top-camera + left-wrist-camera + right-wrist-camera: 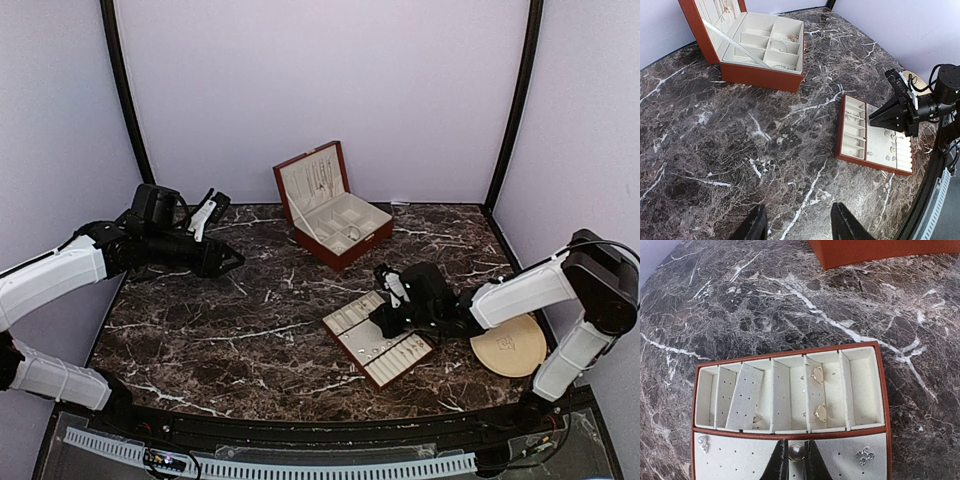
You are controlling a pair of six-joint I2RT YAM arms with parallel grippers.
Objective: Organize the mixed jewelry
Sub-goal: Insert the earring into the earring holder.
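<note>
Mixed jewelry in two places. Lies partly in the flat tray toward the right front of the marble table: two golden earrings together in one slot of the ribbed upper half, one small piece low in a slot further left, then a cherry-shaped piece and another tiny piece on the perforated pad below. Rests also in the open wooden box farther back, as thin rings in the cream compartments and fine chains along the inside of the upright lid, too small to tell apart. Over the pad of the tray, right gripper, clenched on a round pearl-like stud that shows between the two dark fingertips; cannot tell whether the stud touches the pad. Well apart from both tray and box, above bare marble at the left side, left gripper, about half released, with nothing between the fingers. Near the tray on its right, close to the right arm, a round beige plate with a faint small mark on it, too small to make out.
</note>
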